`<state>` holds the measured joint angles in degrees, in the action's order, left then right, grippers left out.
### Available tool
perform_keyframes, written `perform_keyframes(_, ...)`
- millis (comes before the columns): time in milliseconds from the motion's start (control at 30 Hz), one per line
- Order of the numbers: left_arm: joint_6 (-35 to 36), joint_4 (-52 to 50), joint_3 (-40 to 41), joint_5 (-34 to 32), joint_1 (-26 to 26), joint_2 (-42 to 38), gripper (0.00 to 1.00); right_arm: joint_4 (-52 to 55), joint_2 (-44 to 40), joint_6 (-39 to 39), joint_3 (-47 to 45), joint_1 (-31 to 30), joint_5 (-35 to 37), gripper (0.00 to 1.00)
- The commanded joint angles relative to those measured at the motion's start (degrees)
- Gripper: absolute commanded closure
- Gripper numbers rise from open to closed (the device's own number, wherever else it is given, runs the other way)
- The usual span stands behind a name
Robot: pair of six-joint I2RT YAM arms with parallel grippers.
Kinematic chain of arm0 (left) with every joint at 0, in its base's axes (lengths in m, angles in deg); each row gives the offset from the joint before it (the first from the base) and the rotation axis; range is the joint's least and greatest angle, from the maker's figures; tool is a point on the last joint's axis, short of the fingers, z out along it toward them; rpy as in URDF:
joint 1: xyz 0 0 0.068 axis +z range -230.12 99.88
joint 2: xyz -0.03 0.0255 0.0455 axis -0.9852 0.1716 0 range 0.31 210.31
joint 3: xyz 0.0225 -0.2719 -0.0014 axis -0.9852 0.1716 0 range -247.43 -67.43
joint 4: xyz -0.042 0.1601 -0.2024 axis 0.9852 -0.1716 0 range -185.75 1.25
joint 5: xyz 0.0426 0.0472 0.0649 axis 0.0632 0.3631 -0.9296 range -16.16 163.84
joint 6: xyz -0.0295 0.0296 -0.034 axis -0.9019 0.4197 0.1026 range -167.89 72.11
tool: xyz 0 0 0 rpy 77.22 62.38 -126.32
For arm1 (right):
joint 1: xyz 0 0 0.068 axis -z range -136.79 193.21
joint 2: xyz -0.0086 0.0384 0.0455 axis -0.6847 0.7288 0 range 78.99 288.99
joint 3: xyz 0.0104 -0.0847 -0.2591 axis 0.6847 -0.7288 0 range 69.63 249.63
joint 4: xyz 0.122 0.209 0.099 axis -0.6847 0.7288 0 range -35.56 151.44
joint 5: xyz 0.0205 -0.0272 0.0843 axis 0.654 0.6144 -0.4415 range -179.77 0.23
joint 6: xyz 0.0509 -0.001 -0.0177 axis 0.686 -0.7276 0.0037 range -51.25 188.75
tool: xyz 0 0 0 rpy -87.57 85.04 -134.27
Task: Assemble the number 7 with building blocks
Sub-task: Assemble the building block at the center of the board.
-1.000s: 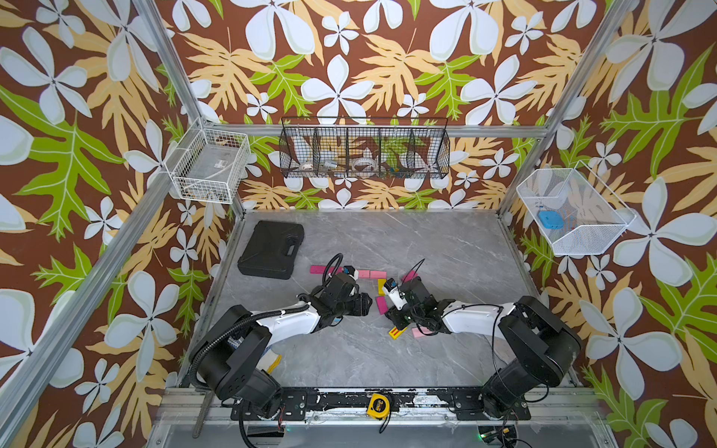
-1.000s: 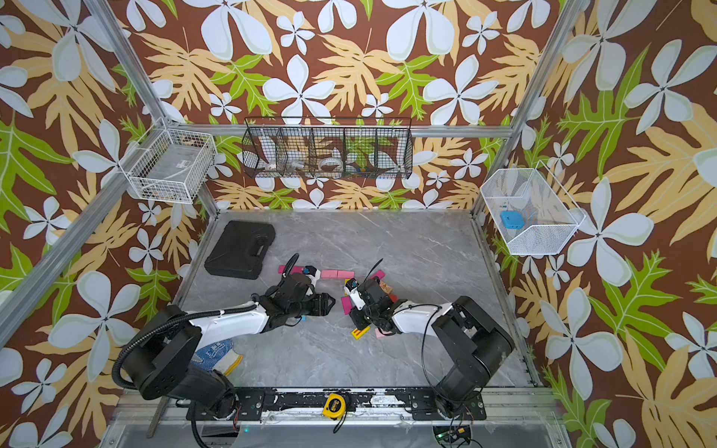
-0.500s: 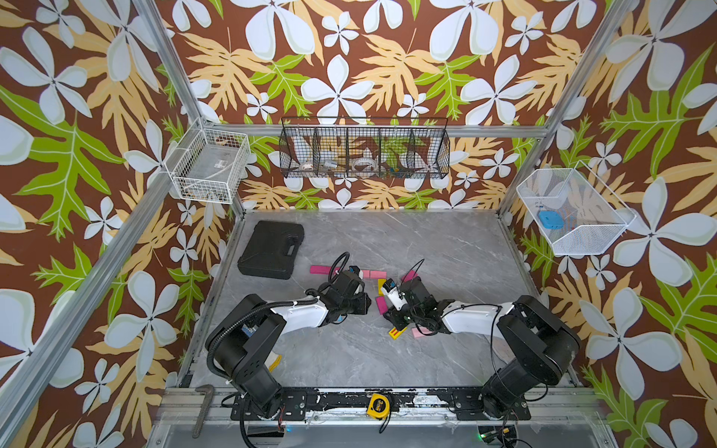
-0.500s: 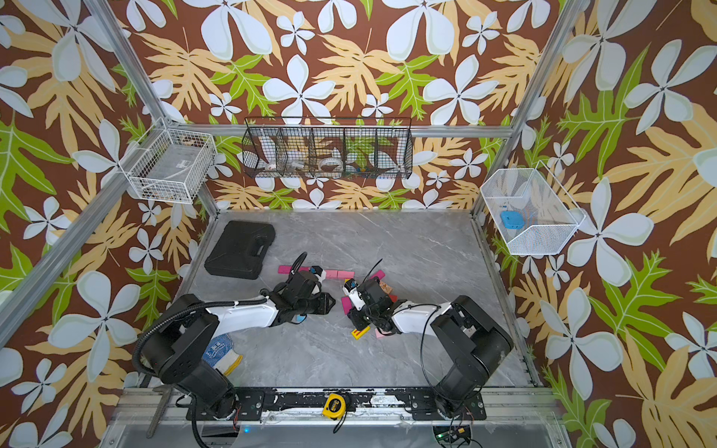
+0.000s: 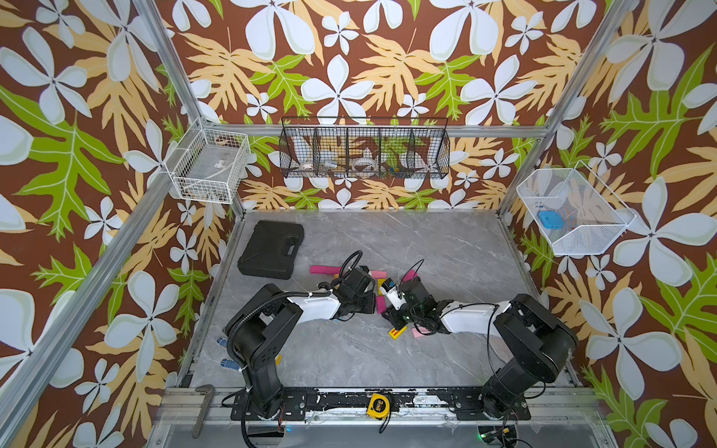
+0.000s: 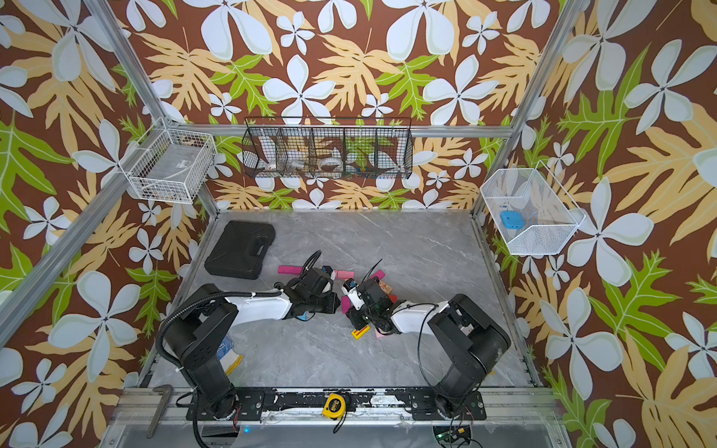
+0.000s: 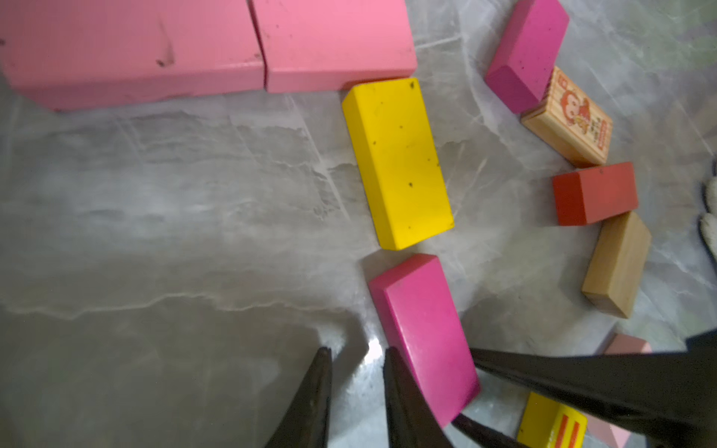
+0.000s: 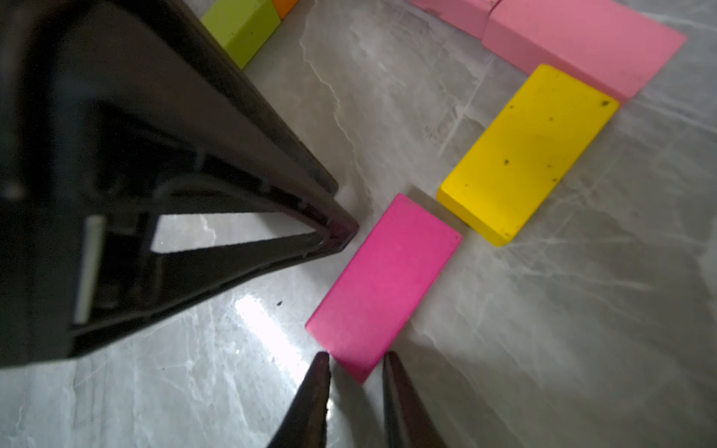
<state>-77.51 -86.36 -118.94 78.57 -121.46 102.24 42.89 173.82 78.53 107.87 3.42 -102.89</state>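
Left gripper (image 7: 357, 351) low over the grey marble table (image 7: 155, 201), jaws drawn nearly together with only a thin strip of table between them, nothing held, one fingertip (image 7: 392, 372) against a long side of the magenta block (image 7: 423, 333). Right gripper (image 8: 355, 355) at the same block from its other end, tips just apart and set against the two edges flanking one corner (squeezing or merely touching: cannot tell). Flat on the table, that block, slanted, roughly in line with the yellow block (image 7: 397, 163) just beyond it, a small gap between the two. Hard up against the yellow block's far end, the pink blocks (image 7: 337, 42), two of them butted end to end in a row across it. Loose off to one side: a second magenta block (image 7: 527, 50) touching a printed wooden block (image 7: 570, 116), then a red block (image 7: 593, 194) beside a plain wooden block (image 7: 617, 263), and by the right gripper's fingers a yellow striped block (image 7: 551, 422). Past the left gripper in the right wrist view, a green block (image 8: 240, 27). In both top views, both arms stretched low toward mid-table, wrists close together over the blocks; black case (image 5: 271, 250) well apart near the far left corner.
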Motion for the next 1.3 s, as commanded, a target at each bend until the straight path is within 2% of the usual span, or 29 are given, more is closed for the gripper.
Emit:
perform_keyframes(0,0.6,-1.6,-1.0,-1.1,-0.3,0.7,0.74,5.7,0.6,-0.8,-0.4,-0.1,0.5,0.75)
perform_keyframes(1267,0.4,-2.2,-1.6,-1.1,-0.6,2.0,0.74,5.3,-1.1,-0.7,-1.4,0.5,2.9,0.76)
